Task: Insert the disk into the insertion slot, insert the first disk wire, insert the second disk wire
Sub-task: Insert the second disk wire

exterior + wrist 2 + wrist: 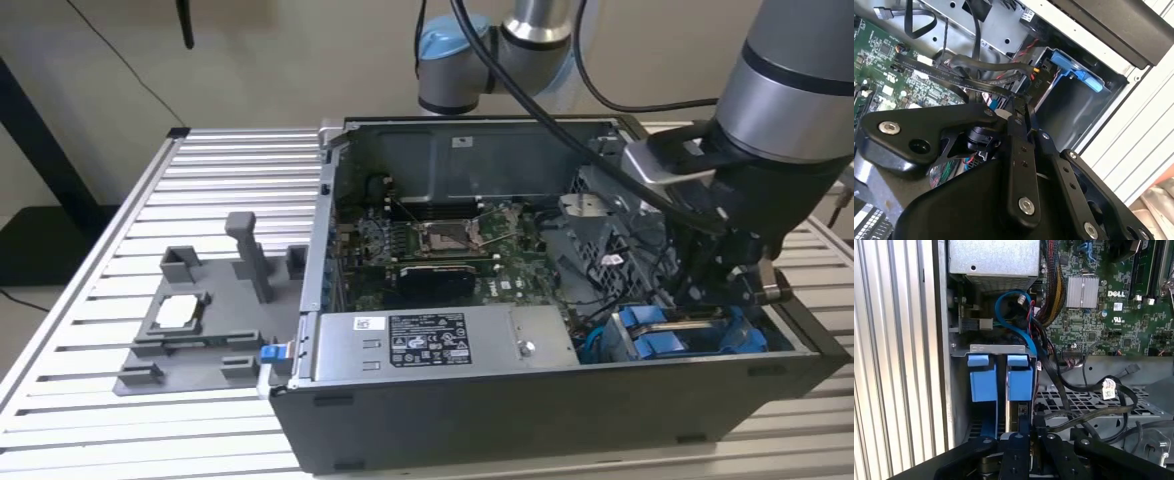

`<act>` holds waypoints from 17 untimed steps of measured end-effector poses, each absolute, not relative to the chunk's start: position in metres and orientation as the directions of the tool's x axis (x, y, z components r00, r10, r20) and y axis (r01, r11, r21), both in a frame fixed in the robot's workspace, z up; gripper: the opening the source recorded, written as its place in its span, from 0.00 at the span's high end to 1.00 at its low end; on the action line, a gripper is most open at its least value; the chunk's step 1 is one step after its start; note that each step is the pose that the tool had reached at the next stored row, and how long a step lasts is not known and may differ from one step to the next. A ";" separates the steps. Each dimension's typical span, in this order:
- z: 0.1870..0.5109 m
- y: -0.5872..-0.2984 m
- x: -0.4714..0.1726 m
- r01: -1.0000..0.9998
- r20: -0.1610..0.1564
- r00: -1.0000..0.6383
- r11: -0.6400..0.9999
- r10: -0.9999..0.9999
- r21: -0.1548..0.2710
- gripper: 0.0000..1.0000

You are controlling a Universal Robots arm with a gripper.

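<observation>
On a ribbed metal bench (227, 160), an open computer case (534, 400) lies with the arm reaching into its corner beyond the power supply (427, 340). The disk (1004, 385), in blue carrier, sits on edge in the slot (996, 348) beside that supply, long axis running down into the cage. The gripper (1024, 432) is pinched narrow just above it, apparently around a dark wire, though this is unclear. Wire insertion seems in hand, calling for fine alignment with the disk's connector.

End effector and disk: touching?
Cannot tell. In the first wrist view the end effector overlaps the disk; neither contact nor gap shows plainly.
</observation>
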State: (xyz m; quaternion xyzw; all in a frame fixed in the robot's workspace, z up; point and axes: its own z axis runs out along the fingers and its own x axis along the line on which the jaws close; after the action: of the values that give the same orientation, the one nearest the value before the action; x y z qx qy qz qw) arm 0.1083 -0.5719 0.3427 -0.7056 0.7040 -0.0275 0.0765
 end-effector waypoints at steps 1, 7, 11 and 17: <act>0.342 -0.572 0.108 -0.989 -0.069 0.005 0.005 -0.998 -0.147 0.84; 0.339 -0.572 0.108 -0.989 -0.066 -0.001 0.010 -0.998 -0.147 0.84; 0.336 -0.572 0.108 -0.989 -0.066 -0.002 0.011 -0.998 -0.147 0.84; 0.333 -0.573 0.108 -0.989 -0.067 -0.005 0.015 -0.998 -0.146 0.83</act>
State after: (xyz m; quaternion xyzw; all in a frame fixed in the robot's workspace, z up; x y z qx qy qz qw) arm 0.1082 -0.5726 0.3329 -0.7012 0.7083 -0.0284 0.0756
